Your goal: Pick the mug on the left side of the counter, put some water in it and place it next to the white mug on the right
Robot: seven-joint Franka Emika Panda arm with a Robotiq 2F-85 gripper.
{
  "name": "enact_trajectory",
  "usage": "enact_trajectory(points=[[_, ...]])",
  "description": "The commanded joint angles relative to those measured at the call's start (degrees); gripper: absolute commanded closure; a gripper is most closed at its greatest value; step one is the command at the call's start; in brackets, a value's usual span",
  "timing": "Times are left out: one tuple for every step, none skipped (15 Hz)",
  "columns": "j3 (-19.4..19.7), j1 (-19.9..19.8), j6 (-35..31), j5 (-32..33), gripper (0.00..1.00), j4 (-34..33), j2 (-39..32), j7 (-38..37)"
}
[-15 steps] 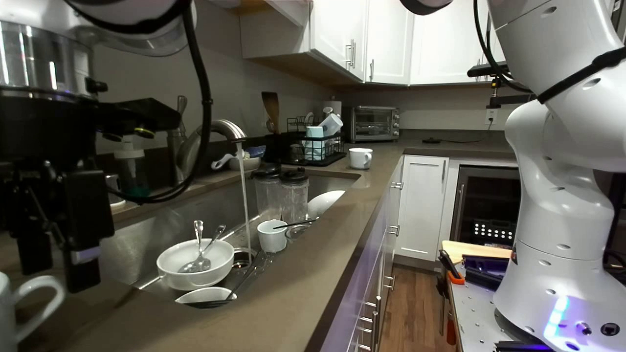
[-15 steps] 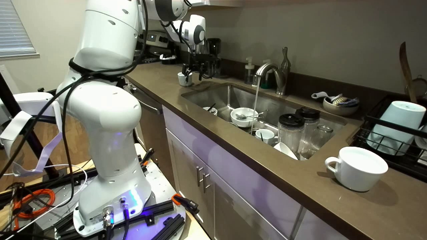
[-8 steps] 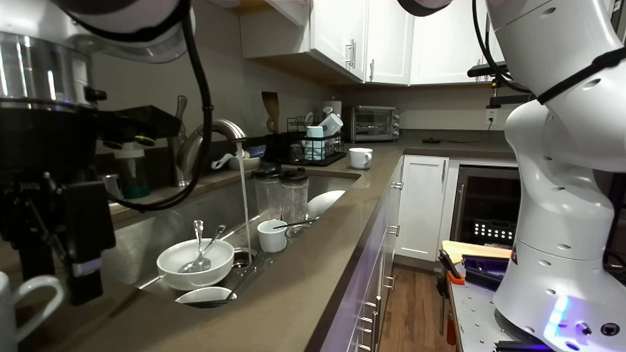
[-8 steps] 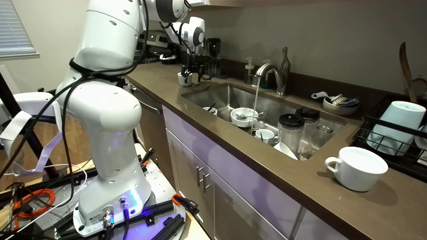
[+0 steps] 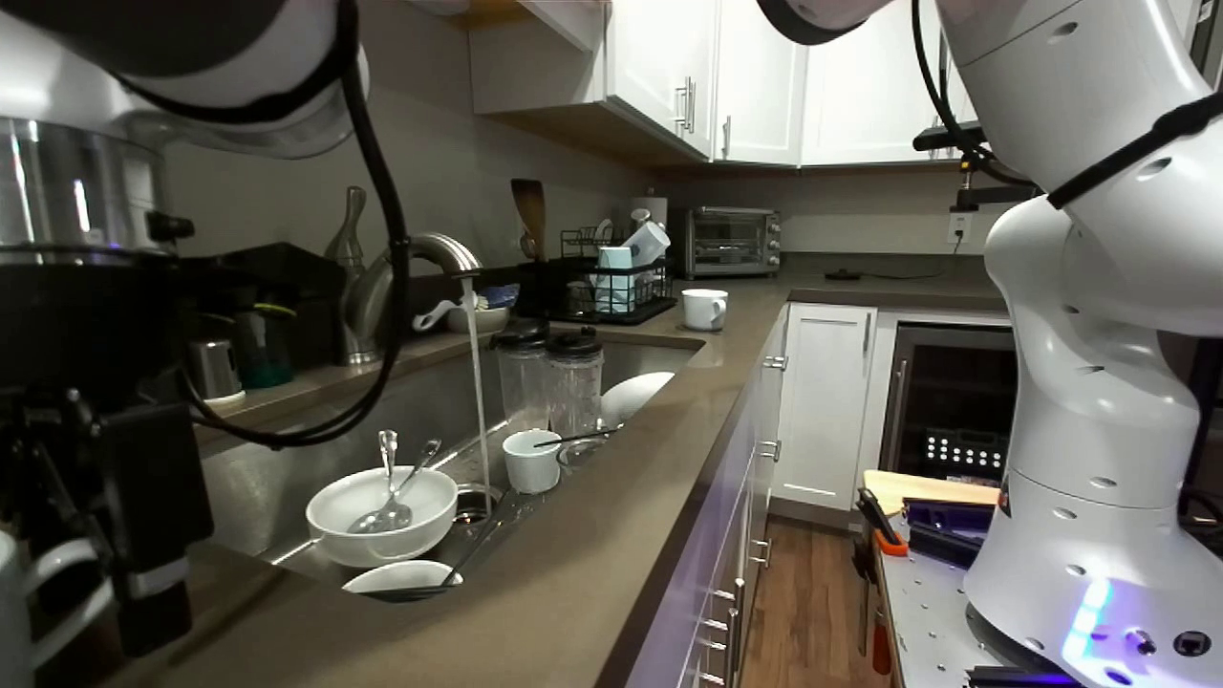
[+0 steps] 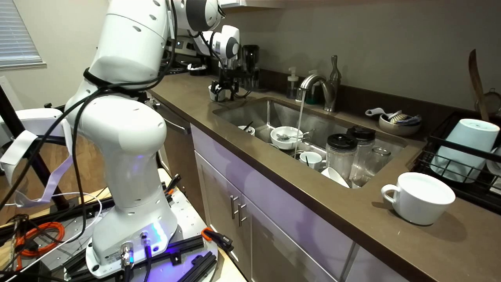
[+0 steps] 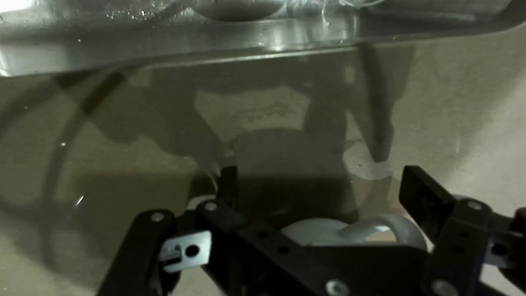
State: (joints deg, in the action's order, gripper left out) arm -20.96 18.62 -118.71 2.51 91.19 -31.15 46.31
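The mug (image 7: 314, 231) is not yet gripped.
On the gripper (image 7: 322, 176) the fingers (image 7: 425, 197) are spread apart; the handle (image 7: 409, 234) is seen between them, contact unclear. The mug is stood on the counter (image 6: 328, 197) just off one end of the sink (image 6: 282, 113), the white mug (image 6: 419, 199) past the opposite end. If the grasp is misaligned, the handle may be clipped and the mug tipped or pushed sinkward over the wet-looking counter; once the running water (image 6: 301, 117) is caught, it may be spilled by tilting.
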Motion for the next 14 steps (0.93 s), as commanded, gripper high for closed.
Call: enact_trajectory(points=[[0.05,0.33,1.25,-0.89,0.00,-3.29,-1.70,-0.91],[0.04,0.41,1.69,-0.84,0.00,-4.11,-2.11,-0.84],[0.10,0.53,1.99,-0.69,0.00,-4.73,-2.42,-0.90],[0.08,0.83,2.12,-0.55,0.00,-5.31,-2.69,-1.18],[0.05,0.90,2.10,-0.59,0.00,-5.65,-2.89,-1.16],[-0.05,0.92,2.10,-0.69,0.14,-6.27,-3.41,-0.80],[-0.05,1.13,2.08,-0.66,0.15,-6.57,-3.65,-0.96],[-0.21,1.51,1.86,-0.69,0.33,-6.50,-3.83,-1.28],[-0.26,1.66,2.02,-0.64,0.40,-6.77,-4.02,-1.25],[-0.29,1.85,2.24,-0.63,0.47,-7.06,-4.19,-1.28],[-0.33,2.03,2.47,-0.68,0.53,-7.22,-4.26,-1.24],[-0.36,2.28,2.67,-0.64,0.59,-7.37,-4.41,-1.32],[-0.34,2.44,2.71,-0.59,0.67,-7.49,-4.54,-1.31],[-0.37,2.58,2.82,-0.64,0.72,-7.47,-4.44,-1.43]])
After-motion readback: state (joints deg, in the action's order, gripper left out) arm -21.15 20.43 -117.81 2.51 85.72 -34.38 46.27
